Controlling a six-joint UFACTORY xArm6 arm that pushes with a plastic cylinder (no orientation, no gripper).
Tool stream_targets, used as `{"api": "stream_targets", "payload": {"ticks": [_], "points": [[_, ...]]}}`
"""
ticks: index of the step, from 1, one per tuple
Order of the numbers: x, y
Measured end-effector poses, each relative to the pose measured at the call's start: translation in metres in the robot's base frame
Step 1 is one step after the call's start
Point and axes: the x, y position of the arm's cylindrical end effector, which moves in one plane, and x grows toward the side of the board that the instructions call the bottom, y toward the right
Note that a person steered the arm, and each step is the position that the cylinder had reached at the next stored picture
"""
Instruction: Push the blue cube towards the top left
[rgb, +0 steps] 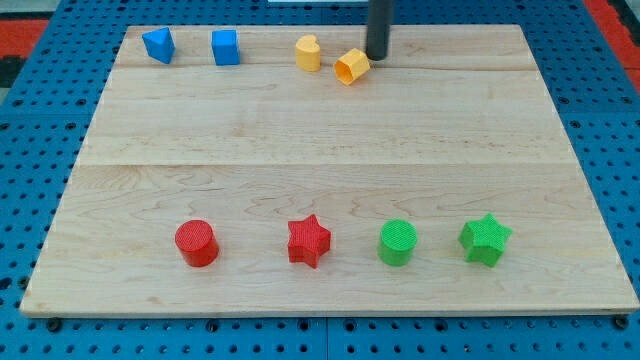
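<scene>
The blue cube (226, 47) sits near the view's top left of the wooden board (330, 140). A second blue block (159, 45), irregular in shape, lies just to its left. My tip (377, 57) stands near the view's top middle, just right of a yellow hexagonal block (351, 67) and far right of the blue cube. A yellow block with a rounded top (308, 52) lies between the blue cube and the hexagonal one.
Along the view's bottom stand a red cylinder (196, 243), a red star (308, 241), a green cylinder (398, 242) and a green star (485, 239). A blue pegboard (30, 130) surrounds the board.
</scene>
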Motion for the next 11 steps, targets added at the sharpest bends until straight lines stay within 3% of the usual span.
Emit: {"api": "stream_targets", "payload": {"ticks": [1, 5, 6, 7, 8, 9, 10, 11], "points": [[0.032, 0.019], [0.056, -0.099], [0.028, -0.143], [-0.032, -0.143], [-0.035, -0.205], [-0.016, -0.248], [0.035, -0.191], [0.131, -0.12]]}}
